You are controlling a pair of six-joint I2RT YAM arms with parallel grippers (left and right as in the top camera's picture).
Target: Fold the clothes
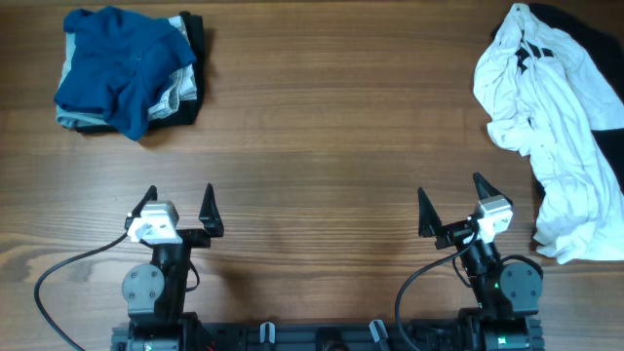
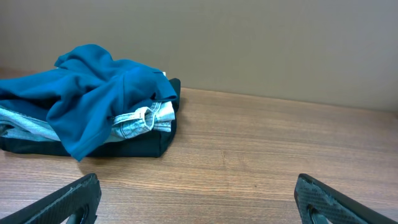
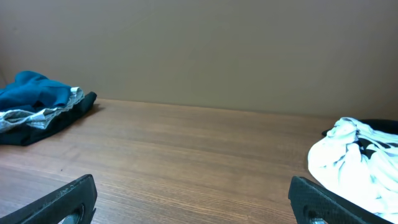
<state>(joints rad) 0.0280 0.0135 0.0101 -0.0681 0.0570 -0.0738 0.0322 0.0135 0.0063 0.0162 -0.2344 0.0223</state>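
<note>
By the look of things, little or none of the folding is done. The deep-blue garment (image 1: 122,63) lies rumpled on top of a heap at the far-left corner of the worktop (image 1: 312,146). It is draped over light-blue denim shorts (image 2: 140,118) and a black cloth (image 2: 143,144) at the bottom. Those two lower pieces lie flatter and may be folded, but the blue cloth hides too much of them to tell. The white garment with black marks (image 1: 551,127) is bunched and creased along the right edge, running from the far-right corner toward the near one, with another dark cloth (image 1: 595,39) showing beneath it at that corner. The left gripper (image 1: 178,195) and the right gripper (image 1: 449,190) sit at the near edge, well apart from both heaps, each with its fingers spread and nothing between them. The middle of the worktop is bare wood. What seems to remain is nearly everything: each piece has to be drawn out, spread flat and folded.
</note>
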